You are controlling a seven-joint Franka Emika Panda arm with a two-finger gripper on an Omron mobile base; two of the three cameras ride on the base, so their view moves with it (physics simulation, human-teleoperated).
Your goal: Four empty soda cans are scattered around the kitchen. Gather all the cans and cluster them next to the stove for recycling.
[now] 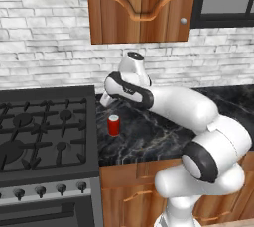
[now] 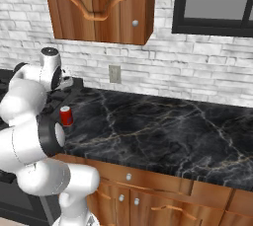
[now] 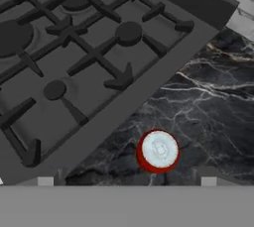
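Can (image 1: 113, 125) upright on table (image 1: 149, 141), just beside stove (image 1: 44, 132), right of its edge. Silver top seen from above, long axis vertical. End effector (image 3: 126, 181) above can, spread wide, holding nothing; can almost straight below, between fingertips (image 3: 45, 181), slightly off-centre.

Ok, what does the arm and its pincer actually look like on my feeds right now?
The arm is glossy white, built of rounded, tubular segments with black bands at the joints and a dark round cap on one joint. No cables or markings show. The pincer shows as two small, square, grey fingertips.
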